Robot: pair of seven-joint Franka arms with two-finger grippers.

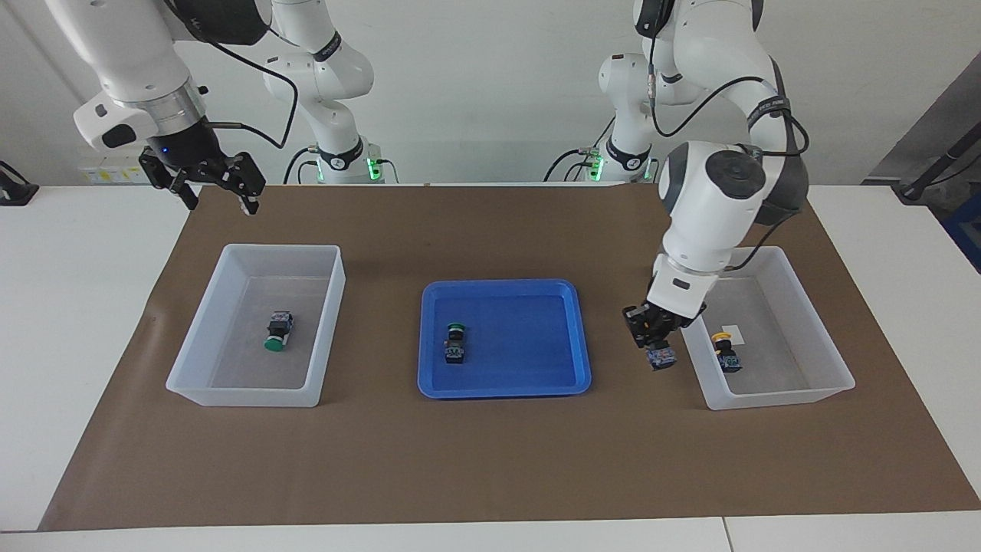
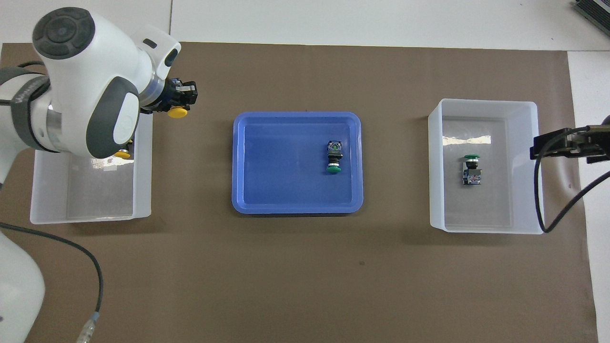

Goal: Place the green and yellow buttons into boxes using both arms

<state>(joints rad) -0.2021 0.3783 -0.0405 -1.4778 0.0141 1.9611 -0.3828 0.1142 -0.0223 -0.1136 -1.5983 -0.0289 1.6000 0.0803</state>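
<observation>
Left gripper (image 1: 653,341): jaws clamped on a yellow button (image 2: 177,112), just beside the box (image 1: 835,379) rim. Right gripper (image 1: 218,190): jaws wide, holding nothing, above the counter (image 1: 490,460).

Translucent, smooth plastic boxes (image 1: 326,322); glossy blue plastic tray (image 1: 582,337); matt brown paper-like mat (image 1: 490,460); glossy white arm shells (image 1: 713,192).

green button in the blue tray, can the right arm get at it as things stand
Probably yes. The green button lies alone in the blue tray, nothing over it. The right gripper is up with jaws open and empty; the left gripper is off beside the tray, holding a yellow button.
</observation>
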